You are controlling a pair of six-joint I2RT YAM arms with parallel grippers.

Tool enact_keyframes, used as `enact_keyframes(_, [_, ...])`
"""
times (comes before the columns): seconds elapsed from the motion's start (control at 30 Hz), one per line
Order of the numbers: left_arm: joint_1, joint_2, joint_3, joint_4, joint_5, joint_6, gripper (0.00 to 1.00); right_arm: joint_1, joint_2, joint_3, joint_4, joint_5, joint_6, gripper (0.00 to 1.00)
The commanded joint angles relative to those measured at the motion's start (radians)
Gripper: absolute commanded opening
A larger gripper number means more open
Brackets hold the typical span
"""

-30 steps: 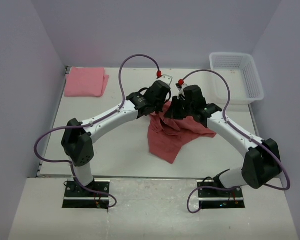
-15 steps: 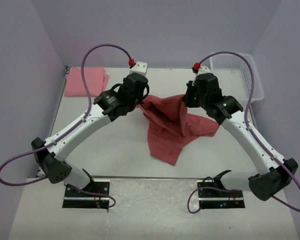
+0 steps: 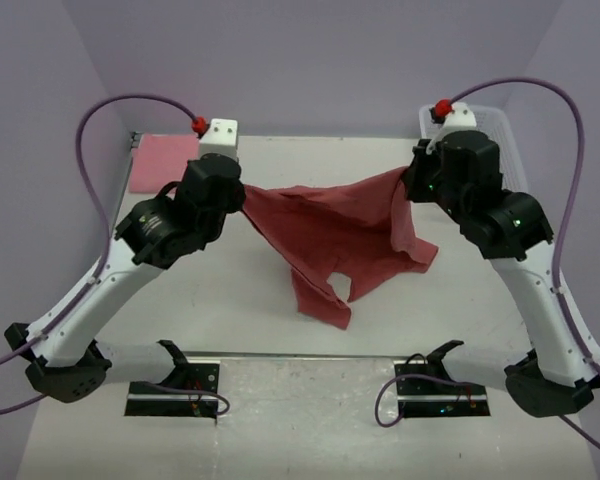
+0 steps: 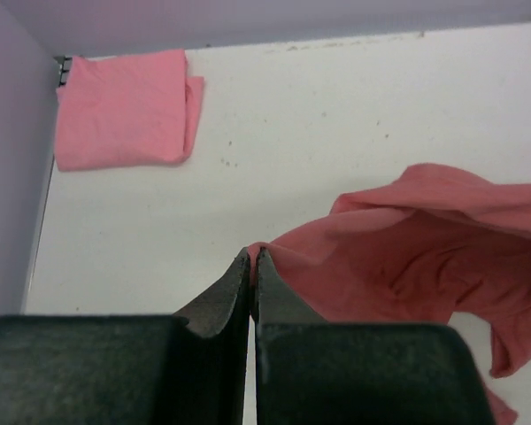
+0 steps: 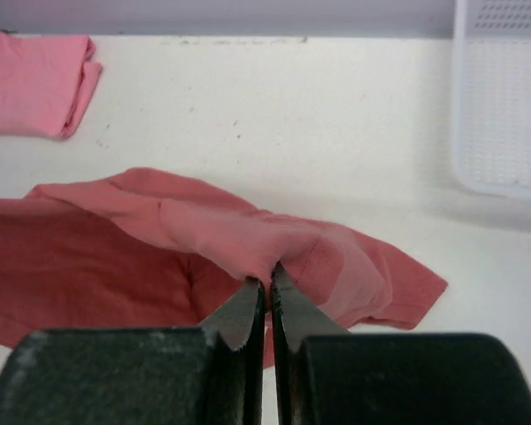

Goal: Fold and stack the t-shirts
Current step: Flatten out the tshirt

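A brick-red t-shirt (image 3: 330,235) hangs stretched between my two grippers above the middle of the table, its lower part drooping onto the table near the front. My left gripper (image 3: 242,192) is shut on the shirt's left edge (image 4: 279,252), with cloth pinched at the fingertips (image 4: 253,255). On the other side my right gripper (image 3: 412,178) is shut on a fold of the same shirt (image 5: 248,239), the cloth bunching over its tips (image 5: 268,285). A lighter pink t-shirt (image 3: 165,160) lies folded at the table's far left corner (image 4: 124,106) (image 5: 37,71).
A white lattice basket (image 3: 502,140) stands at the far right of the table (image 5: 504,106). Purple walls close in the table on the left, back and right. Both arms arch high over the table's sides, with purple cables looping above them.
Both grippers have risen and drawn apart, left going left and right going right. The brick-red shirt, bunched between them a second ago, is now spread wide and lifted.
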Motion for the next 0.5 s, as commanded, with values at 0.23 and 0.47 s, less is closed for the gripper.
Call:
enact_keyframes(0.23, [0.0,-0.337,0.167,0.112,0.066,0.205,0.0,0.012,-0.086,0.415,-0.248,0.104,-0.133,0.0])
enact_keyframes(0.47, [0.0,-0.41,0.263,0.114,0.214,0.268,0.0,0.013,-0.118,0.554,-0.256,0.038,-0.155,0.0])
